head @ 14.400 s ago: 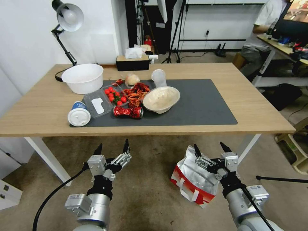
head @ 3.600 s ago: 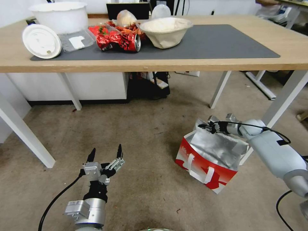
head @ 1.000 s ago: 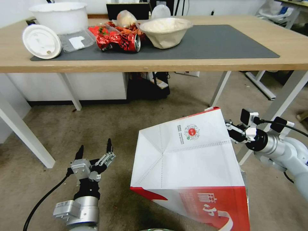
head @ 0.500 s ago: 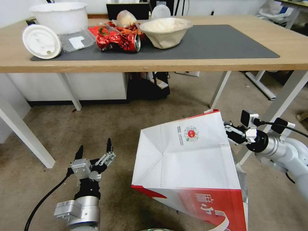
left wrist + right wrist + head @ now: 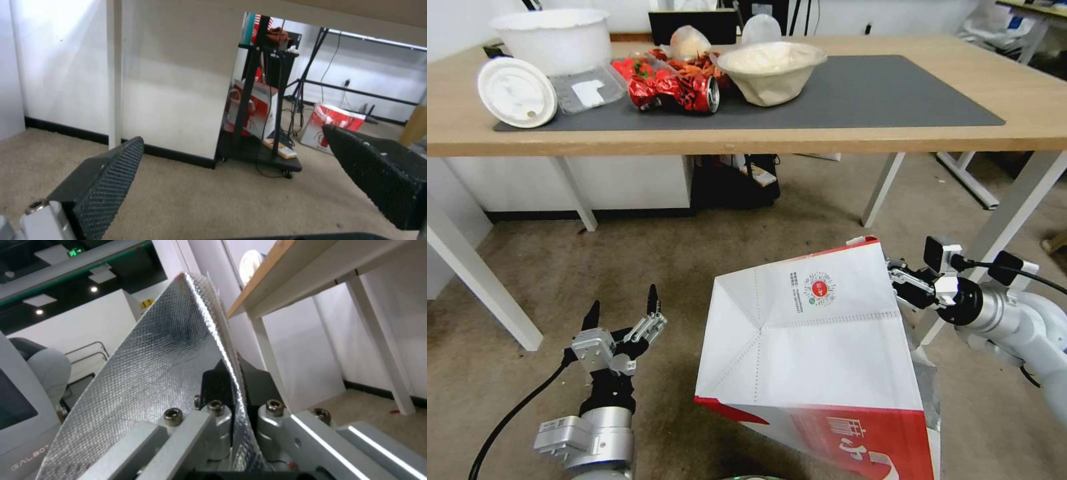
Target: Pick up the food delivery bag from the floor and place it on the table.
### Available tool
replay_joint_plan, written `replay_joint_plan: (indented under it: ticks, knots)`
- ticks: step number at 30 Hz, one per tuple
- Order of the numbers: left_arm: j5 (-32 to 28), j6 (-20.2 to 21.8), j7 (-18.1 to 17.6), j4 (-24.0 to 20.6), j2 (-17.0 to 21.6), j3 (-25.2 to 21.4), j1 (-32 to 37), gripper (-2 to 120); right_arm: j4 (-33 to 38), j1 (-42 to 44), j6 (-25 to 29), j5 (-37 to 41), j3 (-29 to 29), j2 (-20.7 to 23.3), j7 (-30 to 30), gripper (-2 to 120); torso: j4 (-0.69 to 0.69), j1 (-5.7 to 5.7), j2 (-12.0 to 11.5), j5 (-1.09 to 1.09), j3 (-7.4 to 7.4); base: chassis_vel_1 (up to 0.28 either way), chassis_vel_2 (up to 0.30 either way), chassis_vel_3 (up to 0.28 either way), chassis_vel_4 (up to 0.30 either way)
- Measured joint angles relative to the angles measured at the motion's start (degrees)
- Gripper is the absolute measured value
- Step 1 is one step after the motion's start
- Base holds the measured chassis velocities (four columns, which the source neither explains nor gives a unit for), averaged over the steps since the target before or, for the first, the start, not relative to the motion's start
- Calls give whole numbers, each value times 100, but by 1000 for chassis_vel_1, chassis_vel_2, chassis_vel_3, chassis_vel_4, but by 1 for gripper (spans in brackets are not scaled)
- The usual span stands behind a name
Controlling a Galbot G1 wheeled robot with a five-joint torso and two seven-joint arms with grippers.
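The food delivery bag [image 5: 814,353] hangs off the floor [image 5: 707,267], tipped so its white folded bottom with the small round red logo faces me and a red panel shows low down. My right gripper [image 5: 894,277] is shut on the bag's upper edge; in the right wrist view the fingers [image 5: 222,383] pinch the foil-lined wall [image 5: 155,373] of the food delivery bag. The left gripper [image 5: 622,312] stands open low over the floor, left of the bag, with nothing between its pads [image 5: 111,176]. The table [image 5: 1027,130] stretches across above, its dark mat [image 5: 894,93] bare on the right side.
On the table's left half sit a white tub [image 5: 554,37], a white lid [image 5: 517,92], a crushed red can [image 5: 677,92] and a pale bowl [image 5: 770,67]. White table legs [image 5: 467,273] [image 5: 1007,220] stand to either side. A black rack [image 5: 262,110] stands behind the table.
In the last second the bag has stayed in the right gripper's grip, sagging slightly lower and nearer. The whole view has shifted a little. The left arm has barely moved.
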State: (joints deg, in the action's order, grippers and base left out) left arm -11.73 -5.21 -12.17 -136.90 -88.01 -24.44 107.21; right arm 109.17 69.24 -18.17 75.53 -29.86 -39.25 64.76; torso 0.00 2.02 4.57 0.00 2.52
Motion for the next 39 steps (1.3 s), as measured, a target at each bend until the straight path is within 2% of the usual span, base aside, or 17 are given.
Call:
replay_joint_plan:
  ticks: [6,10,39]
  knots:
    - [42,0,32,-18,-3,1,36,100,53,81,4,-21,-42,3,4,0,0,12,116,0,107,0,0,0,0]
    - [54,3,54,-28,-10,1,46,100,62,113,7,-49,-57,-3,15,0,0,29,255,0,229,0,0,0,0]
    - [91,75,55,-3,-15,2,42,100,-10,55,34,-111,-30,9,27,0,0,166,909,0,744,0,0,0,0]
